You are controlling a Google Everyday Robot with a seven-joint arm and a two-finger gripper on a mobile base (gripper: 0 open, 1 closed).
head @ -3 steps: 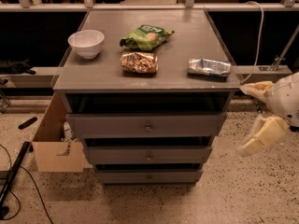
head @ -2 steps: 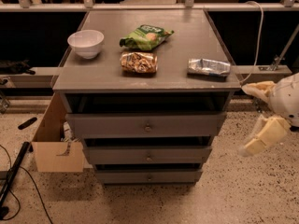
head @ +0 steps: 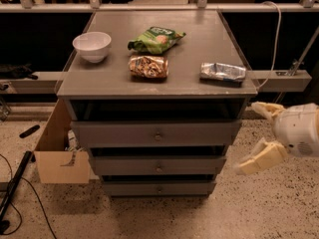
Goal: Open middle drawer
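The grey cabinet has three stacked drawers. The middle drawer [head: 158, 165] is a wide shallow grey front with a small round knob [head: 159, 169] at its centre. It sits between the top drawer [head: 155, 133] and the bottom drawer [head: 159, 188]. All three fronts stand a little out from the frame with dark gaps above them. My gripper [head: 255, 136] hangs at the right of the cabinet, level with the drawers and apart from them. Its two cream fingers [head: 259, 158] are spread wide and hold nothing.
On the cabinet top [head: 114, 73] lie a white bowl [head: 92, 46], a green snack bag [head: 156, 39], a brown snack bag [head: 148, 66] and a silver packet [head: 223, 72]. An open cardboard box [head: 57, 153] stands on the speckled floor at the left. A rail [head: 279, 79] runs behind.
The gripper has shifted slightly down and to the left. The drawers and the things on top have not moved.
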